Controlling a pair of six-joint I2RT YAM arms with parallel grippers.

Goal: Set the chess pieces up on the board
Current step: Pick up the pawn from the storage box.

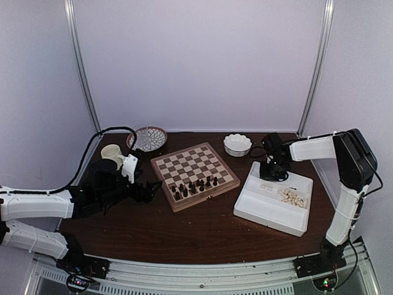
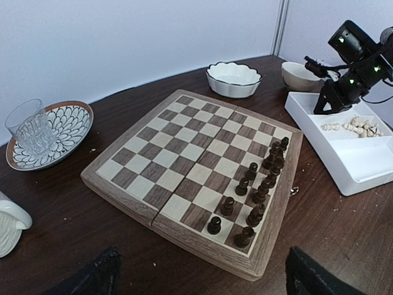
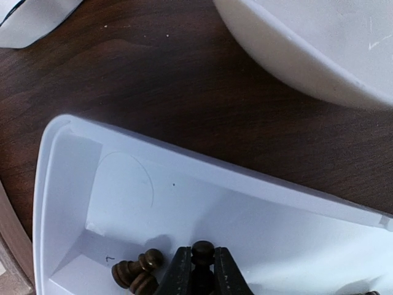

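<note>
The board (image 1: pixel 193 166) lies mid-table with several dark chess pieces (image 1: pixel 193 186) standing in two rows on its near side, also seen in the left wrist view (image 2: pixel 258 190). My right gripper (image 3: pixel 203 270) is down in the white tray's (image 3: pixel 184 196) far compartment, shut on a dark pawn (image 3: pixel 203 251) whose round head sticks out between the fingers. Two more dark pieces (image 3: pixel 138 273) lie beside it. Cream pieces (image 1: pixel 293 196) are heaped in the tray's middle compartment. My left gripper (image 2: pixel 202 286) hovers open just off the board's left edge, nothing between its fingers.
A white scalloped bowl (image 1: pixel 237 144) stands behind the tray (image 1: pixel 270 209). A patterned plate (image 1: pixel 147 138) carrying a glass sits at the back left, and a cream mug (image 1: pixel 112 153) stands near the left arm.
</note>
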